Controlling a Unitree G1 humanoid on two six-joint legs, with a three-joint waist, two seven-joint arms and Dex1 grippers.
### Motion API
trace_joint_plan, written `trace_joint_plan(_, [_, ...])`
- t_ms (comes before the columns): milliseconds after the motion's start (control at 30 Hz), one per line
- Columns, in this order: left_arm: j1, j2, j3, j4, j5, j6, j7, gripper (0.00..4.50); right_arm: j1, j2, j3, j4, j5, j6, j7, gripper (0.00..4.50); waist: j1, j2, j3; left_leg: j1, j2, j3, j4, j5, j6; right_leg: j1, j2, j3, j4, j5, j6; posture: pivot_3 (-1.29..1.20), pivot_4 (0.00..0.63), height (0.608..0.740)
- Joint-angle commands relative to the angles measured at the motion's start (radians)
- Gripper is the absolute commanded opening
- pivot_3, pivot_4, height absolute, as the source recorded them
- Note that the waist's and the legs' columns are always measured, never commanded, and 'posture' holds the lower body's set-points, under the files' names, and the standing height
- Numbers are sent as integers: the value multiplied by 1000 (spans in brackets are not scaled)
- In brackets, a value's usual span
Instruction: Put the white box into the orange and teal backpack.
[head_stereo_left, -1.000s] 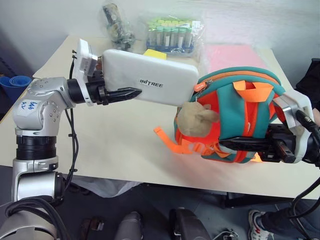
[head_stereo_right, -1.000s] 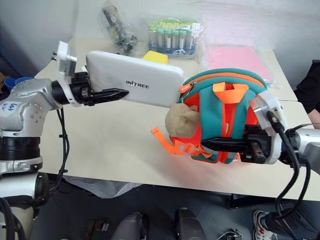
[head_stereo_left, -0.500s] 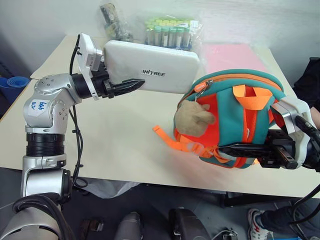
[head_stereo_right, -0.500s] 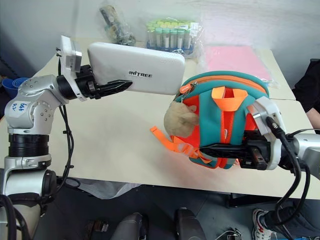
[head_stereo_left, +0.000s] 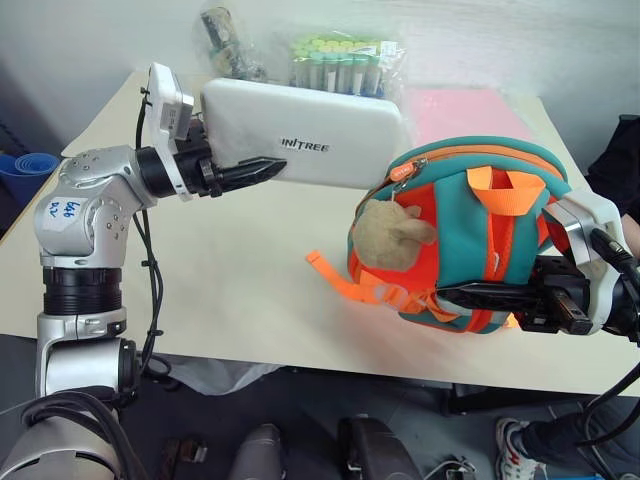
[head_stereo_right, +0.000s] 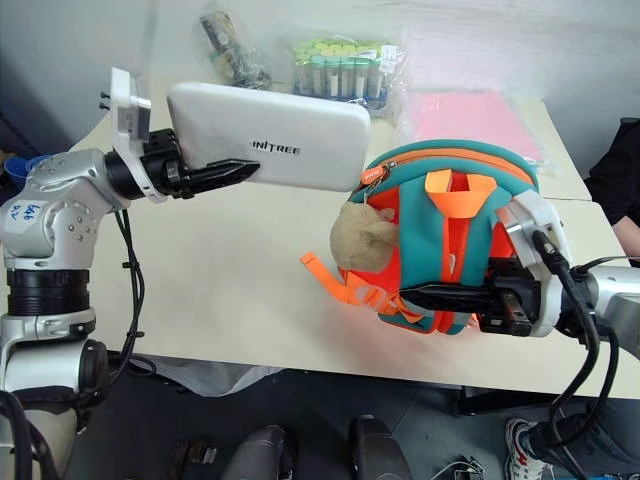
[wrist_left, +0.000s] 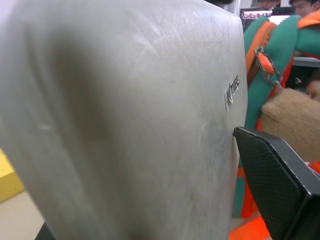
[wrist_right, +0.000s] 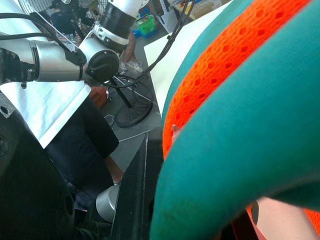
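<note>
Left gripper (head_stereo_left: 262, 166) is where I'm watching: its black fingers are clamped across one end of the white box (head_stereo_left: 305, 133), so the box runs out level beyond the fingertips, lifted clear of the table (head_stereo_left: 230, 290) with the lettered face toward the head camera. From the left wrist the box's broad side sits right against one finger, and past its far end I can see the teal and orange fabric.

Right gripper (head_stereo_left: 478, 294) is pinched shut on the lower part of the orange and teal backpack (head_stereo_left: 470, 225), fingers reaching in from the bag's outer side and holding it upright near the table's front edge. The tan plush toy (head_stereo_left: 392, 237) hangs on the bag's face just beyond those fingertips. The box's free end is close to the bag's upper corner by the zipper pull (head_stereo_left: 402, 171), slightly above it; I can't tell if they touch.

I judge this as the transport step, box in the air and lined up toward the bag, not yet inside. Whether the zipper is parted wide enough is hard to read from here. Next I'd want the box's far end steered over the top seam and then tipped downward into the mouth, while the right side keeps the bag steady so it doesn't fold away
</note>
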Motion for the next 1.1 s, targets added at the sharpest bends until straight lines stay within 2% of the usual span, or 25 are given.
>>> trace_joint_plan(33, [4, -10, -19, -47, 20, -65, -5, 3110, -20, -6, -16, -10, 14, -21, 1, 20, 1, 0, 0, 0, 0, 0, 0, 0, 0, 0, 0, 0, 0, 0, 0, 0, 150, 740])
trace_joint_plan(133, [11, -23, -43, -51, 40, -104, -9, 3110, -25, -7, -11, -8, 14, -21, 2, 20, 2, 0, 0, 0, 0, 0, 0, 0, 0, 0, 0, 0, 0, 0, 0, 0, 150, 740])
trace_joint_plan(233, [1, -49, -93, -24, 137, -254, 10, 3110, -33, -7, -5, -6, 14, -20, 4, 20, 5, 0, 0, 0, 0, 0, 0, 0, 0, 1, 0, 0, 0, 0, 0, 0, 150, 740])
trace_joint_plan(433, [-7, -57, -134, 27, 225, -393, 6, 3110, -29, -2, -3, -14, 14, -20, 5, 20, 6, 0, 0, 0, 0, 0, 0, 0, 1, 1, 0, 0, -1, 0, 1, 0, 150, 740])
trace_joint_plan(667, [0, -100, -194, -43, 156, -297, -100, 3110, -40, 0, 15, -7, -10, -30, 8, 20, 4, 0, 0, 0, 0, 0, 0, 0, 1, 1, 0, 0, 0, 0, 1, 0, 150, 740])
trace_joint_plan(867, [-50, -144, -242, 18, 209, -359, -121, 3110, -59, 5, 48, 8, -47, -47, 13, 20, 3, 0, 0, 0, 0, 0, 1, 0, 1, 1, 0, 0, 0, 0, 1, 0, 150, 740])
trace_joint_plan(1033, [-86, -230, -301, 62, 290, -409, -67, 3110, -59, 12, 67, -1, -65, -62, 16, 20, 1, 0, 0, 0, -1, 0, 1, 0, 1, 1, 1, 0, 0, 0, 1, 0, 150, 740])
trace_joint_plan(1100, [-76, -291, -344, 37, 307, -363, -30, 3110, -67, 21, 75, -7, -60, -64, 6, 20, 2, 0, 0, 0, -1, 0, 1, 0, 1, 1, 1, 0, 0, 0, 1, 0, 150, 740])
